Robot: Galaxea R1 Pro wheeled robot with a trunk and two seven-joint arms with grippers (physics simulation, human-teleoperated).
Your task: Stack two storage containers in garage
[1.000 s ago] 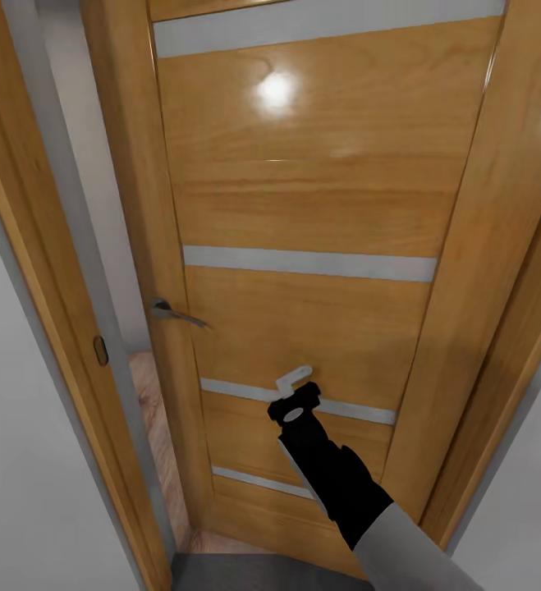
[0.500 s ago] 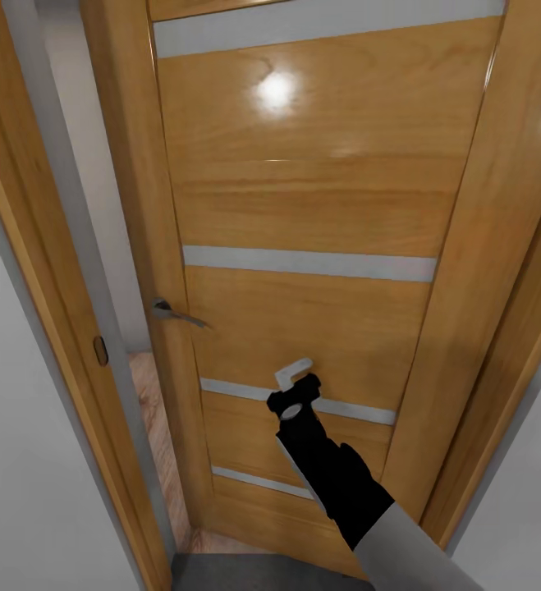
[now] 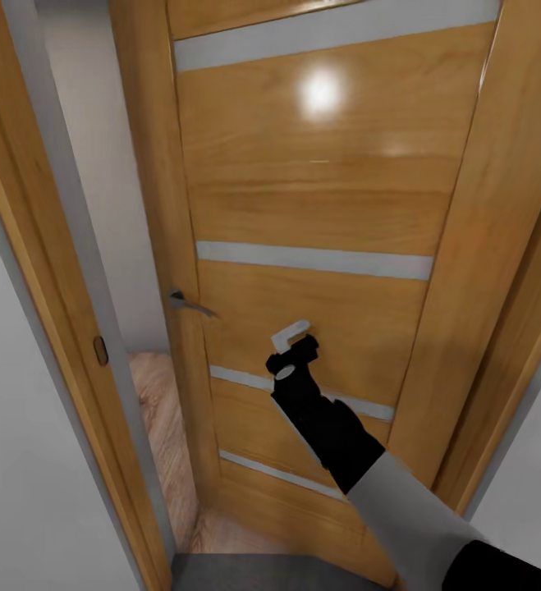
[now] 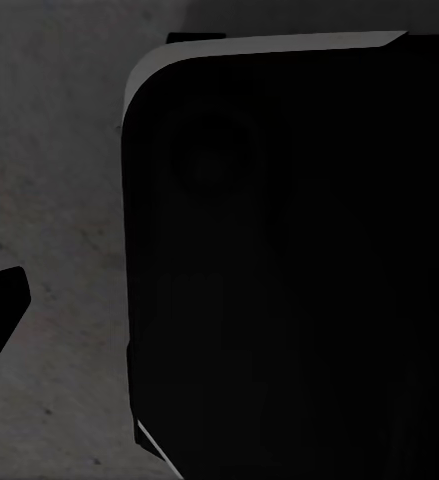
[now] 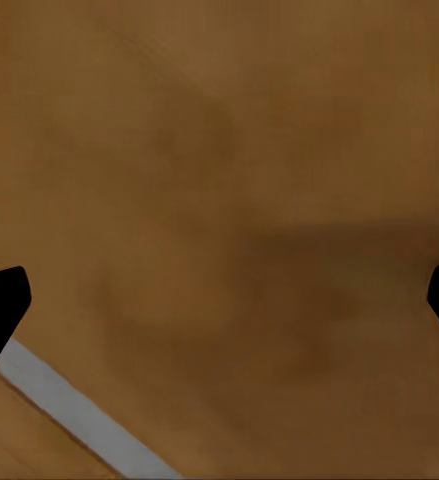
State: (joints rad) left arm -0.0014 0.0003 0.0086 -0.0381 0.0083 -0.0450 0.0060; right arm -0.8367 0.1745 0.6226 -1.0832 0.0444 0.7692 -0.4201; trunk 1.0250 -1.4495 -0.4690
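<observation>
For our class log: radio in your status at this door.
Right end effector open, against wooden door. Left unclear. Door ajar, wood-plank floor beyond; door blocks path.

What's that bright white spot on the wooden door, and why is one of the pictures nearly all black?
Head view: the spot is glare from a light reflecting off the glossy door. Left wrist view: a dark, unlit black body sits close before the lens. Right wrist view: soft, blurry wood.

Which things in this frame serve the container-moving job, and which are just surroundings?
Serving the job:
- right gripper, open, against the wooden door
- dark grey concrete floor of the garage
- wood-plank floor through the gap at the door's edge

Just surroundings:
- door handle
- door frame
- white wall
</observation>
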